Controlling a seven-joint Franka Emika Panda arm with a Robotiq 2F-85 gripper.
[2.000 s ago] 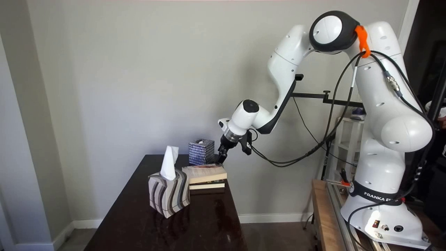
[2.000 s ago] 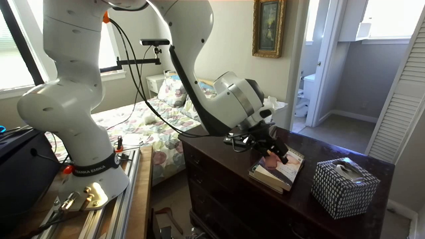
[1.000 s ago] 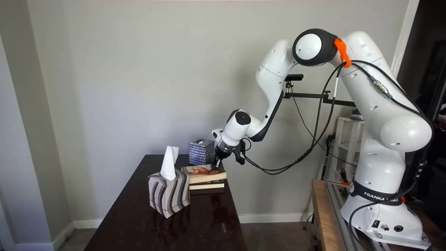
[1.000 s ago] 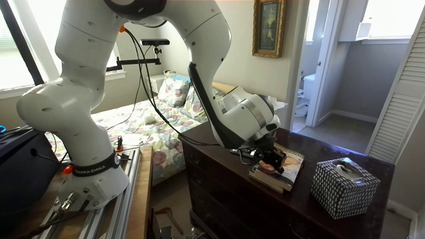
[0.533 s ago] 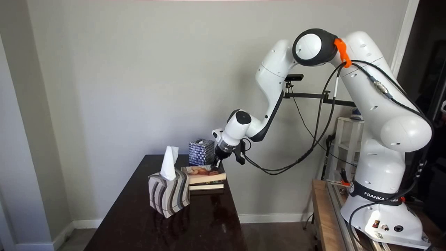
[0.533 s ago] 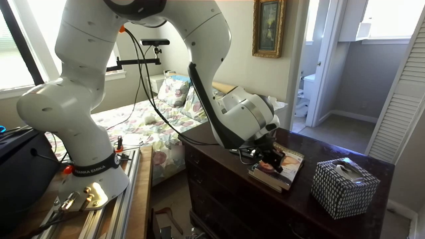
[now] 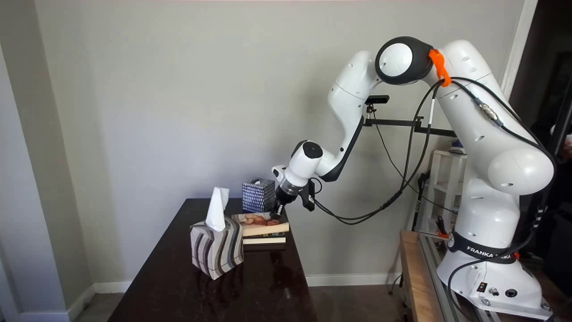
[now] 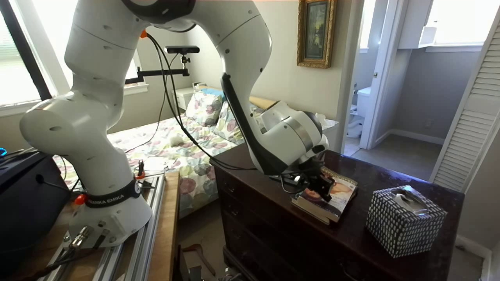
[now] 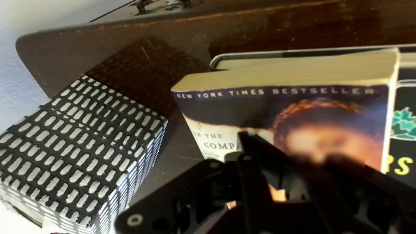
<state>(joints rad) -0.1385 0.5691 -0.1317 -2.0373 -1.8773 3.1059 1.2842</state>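
claw is clenched, pointing down at a slant onto a paperback. in both exterior views its tips appear to rest against the front cover; the exact contact point is blurred in the wrist view. the paperback lies flat, cover up, and carries a band reading "new york times bestseller"; part of its title is hidden behind the claw. beneath it, touching, lies a dark-covered book with yellow lettering and a teal leaf shape, showing past the right edge in the wrist view. both lie on a dark wooden dresser, close to its long edge on the robot's side.

a patterned tissue box, black with pale marks, stands upright near the books and apart from them. a striped tissue box, with a white tissue standing out of its top, is near the books in an exterior view; whether it touches them cannot be told.

the white robot arm bears an orange strap, with black cables hanging in a loop. past the dresser, an exterior view shows a bed with floral bedding and a gold-framed picture.
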